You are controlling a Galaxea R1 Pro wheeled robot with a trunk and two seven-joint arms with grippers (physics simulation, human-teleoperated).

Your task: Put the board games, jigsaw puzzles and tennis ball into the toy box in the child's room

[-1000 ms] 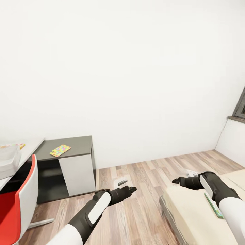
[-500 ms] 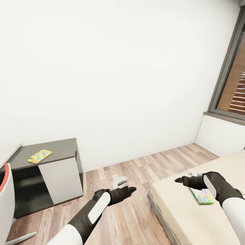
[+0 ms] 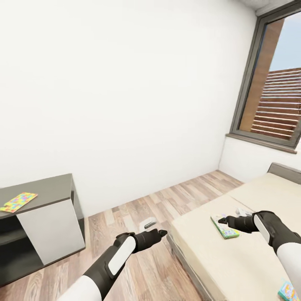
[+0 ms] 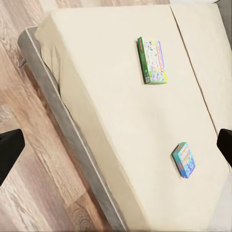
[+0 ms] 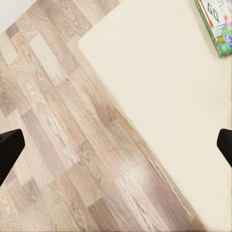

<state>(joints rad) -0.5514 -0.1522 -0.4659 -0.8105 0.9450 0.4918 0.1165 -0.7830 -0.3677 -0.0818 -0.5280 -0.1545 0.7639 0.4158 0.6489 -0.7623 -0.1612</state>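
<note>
The robot faces a corner of the child's room, both arms held out low and carrying nothing. The left gripper (image 3: 161, 232) hangs over the wood floor (image 3: 138, 209), its fingers spread wide apart in the left wrist view. The right gripper (image 3: 222, 220) hovers at the near left part of the bed (image 3: 251, 259), its fingers likewise spread and empty.

Two board games lie flat on the bed. The green-edged board game (image 3: 224, 226) sits just beside the right gripper's tips, and a smaller blue board game (image 3: 288, 290) lies nearer the robot, at the right edge of the head view. A colourful flat box (image 3: 18, 201) rests on the dark cabinet (image 3: 39, 221) to the far left.

The likely risk is in the pick: both games lie flush on the soft mattress, so the fingers may slide over the lid or push a box away rather than catch an edge. The bed frame is also close to the base, and driving nearer could bump it.
</note>
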